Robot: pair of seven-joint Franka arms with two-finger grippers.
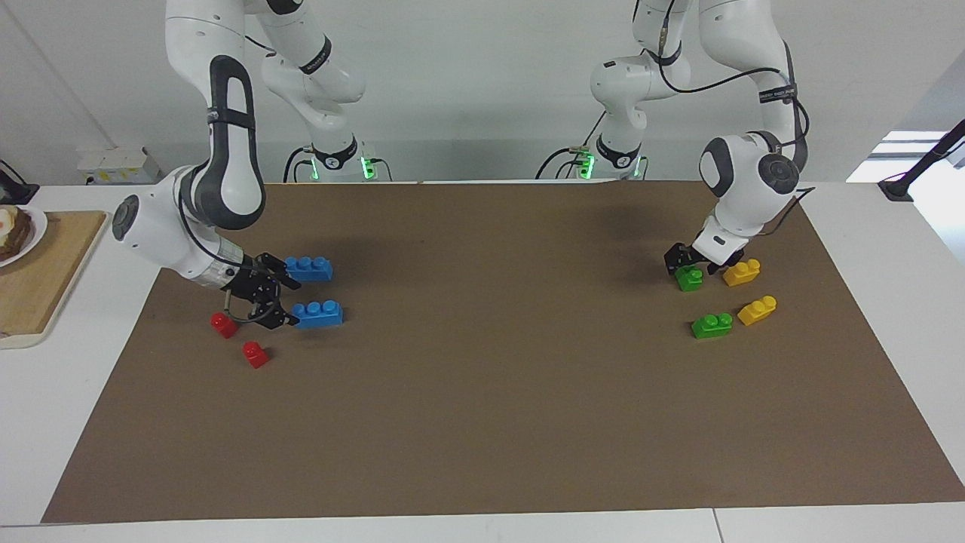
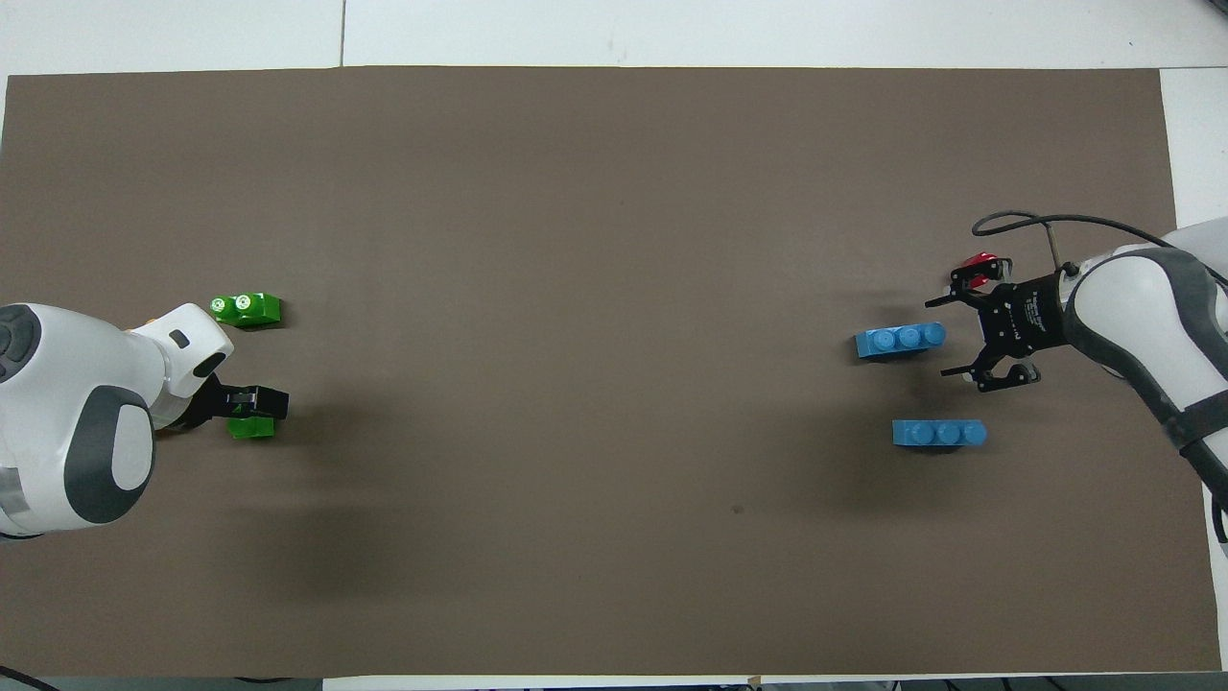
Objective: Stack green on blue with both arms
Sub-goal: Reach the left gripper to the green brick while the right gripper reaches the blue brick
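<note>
Two blue three-stud bricks lie toward the right arm's end of the mat: one nearer to the robots, one farther. My right gripper is open and low at their ends; from overhead its fingers straddle the end of the farther blue brick. Two green two-stud bricks lie toward the left arm's end. My left gripper is down on the nearer green brick, partly covering it. The other green brick lies free, farther from the robots.
Two yellow bricks lie beside the green ones; the left arm hides them from overhead. Two small red bricks lie by the right gripper. A wooden board with a plate stands off the mat at the right arm's end.
</note>
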